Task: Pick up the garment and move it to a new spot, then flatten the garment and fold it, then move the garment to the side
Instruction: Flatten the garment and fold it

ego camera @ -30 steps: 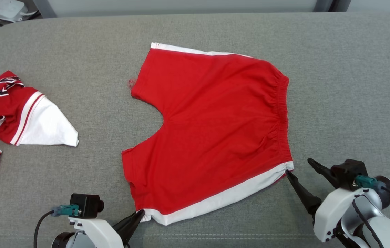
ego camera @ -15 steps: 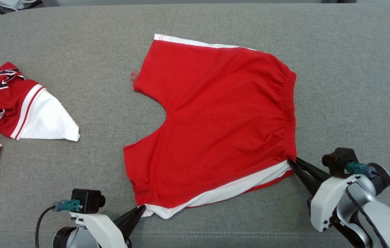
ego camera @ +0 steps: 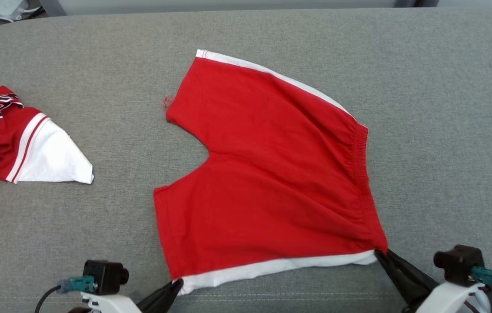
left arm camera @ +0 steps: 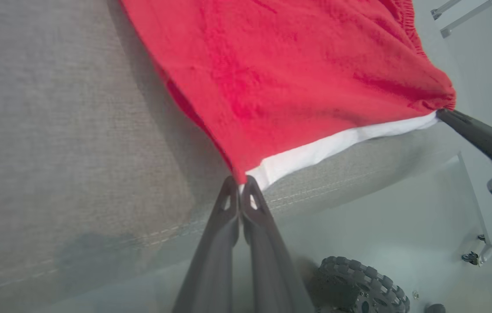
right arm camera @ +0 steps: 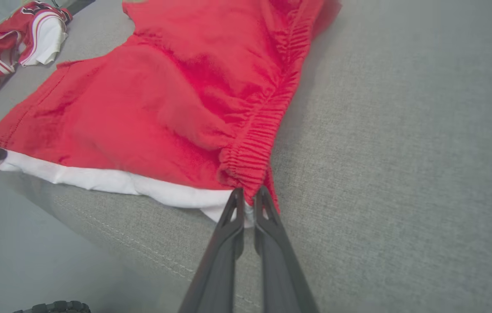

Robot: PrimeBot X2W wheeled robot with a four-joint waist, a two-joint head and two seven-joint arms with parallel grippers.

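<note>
The garment (ego camera: pixel 267 174) is a pair of red shorts with white side stripes, spread on the grey cushioned surface (ego camera: pixel 446 108), waistband to the right. My left gripper (ego camera: pixel 177 283) is shut on the near leg's hem corner, seen close in the left wrist view (left arm camera: pixel 241 180). My right gripper (ego camera: pixel 380 252) is shut on the near waistband corner, as the right wrist view (right arm camera: pixel 250 193) shows. The near edge of the garment (left arm camera: pixel 298 78) is lifted and stretched between both grippers near the surface's front edge. The garment (right arm camera: pixel 163 95) sags a little in the middle.
A second red, white and black garment (ego camera: pixel 15 148) lies crumpled at the far left of the surface. The surface's stitched front edge (left arm camera: pixel 141 237) runs just below the grippers. Below it, floor and a black wheel (left arm camera: pixel 359 287) show.
My right gripper closed on the waistband corner. Both grippers then drew the near edge of the garment toward the front edge, and the far waistband corner slid nearer. The camera also shifted.
</note>
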